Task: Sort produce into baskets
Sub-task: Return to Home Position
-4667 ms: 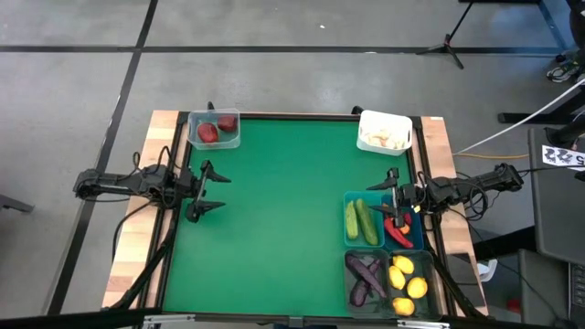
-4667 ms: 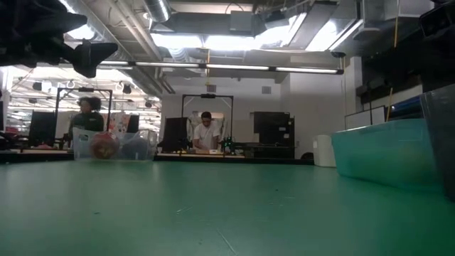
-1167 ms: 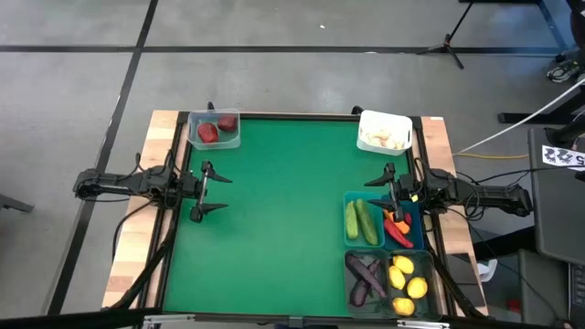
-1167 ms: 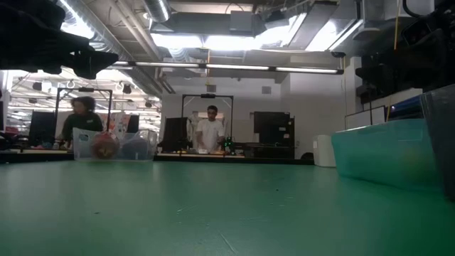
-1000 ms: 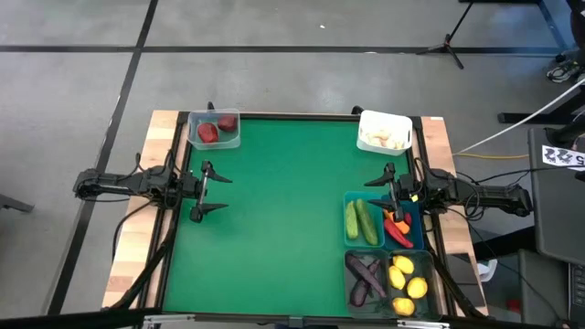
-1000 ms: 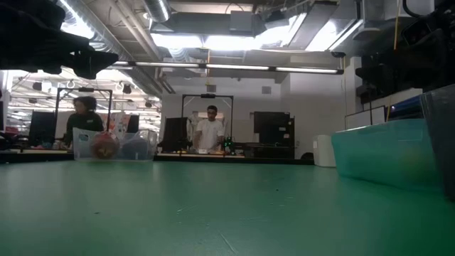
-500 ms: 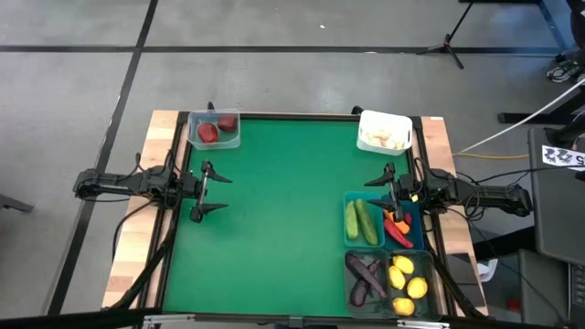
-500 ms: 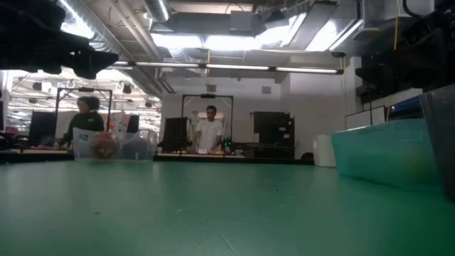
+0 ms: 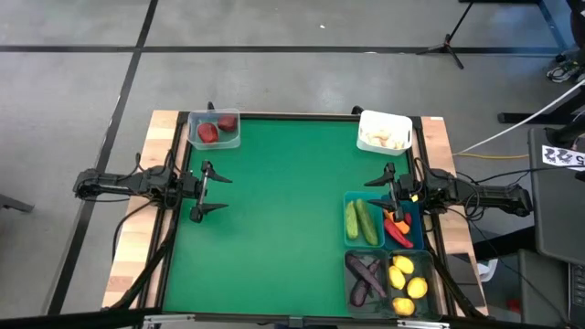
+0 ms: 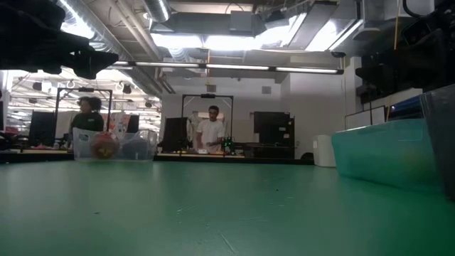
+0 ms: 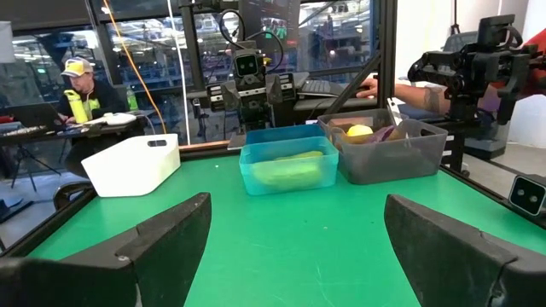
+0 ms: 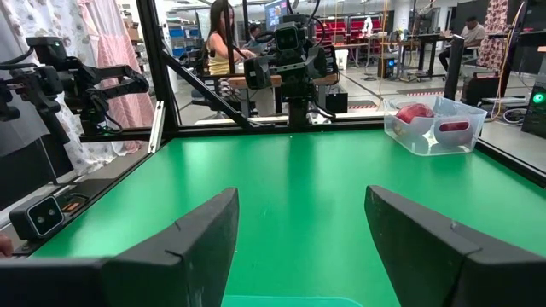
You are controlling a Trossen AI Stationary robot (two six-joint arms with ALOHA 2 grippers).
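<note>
The produce lies sorted in baskets. A clear basket (image 9: 214,129) with two dark red round ones stands at the far left. A white basket (image 9: 384,131) with garlic stands at the far right. A teal basket and a blue basket hold green cucumbers, red peppers and an orange carrot. Two dark baskets (image 9: 388,279) hold purple eggplants and yellow lemons. My left gripper (image 9: 211,191) is open and empty at the table's left edge. My right gripper (image 9: 387,190) is open and empty, above the far edge of the teal and blue baskets.
The green mat (image 9: 283,210) fills the table inside a black frame. The middle of the mat is bare. In the low view people stand in the room beyond the table (image 10: 211,131).
</note>
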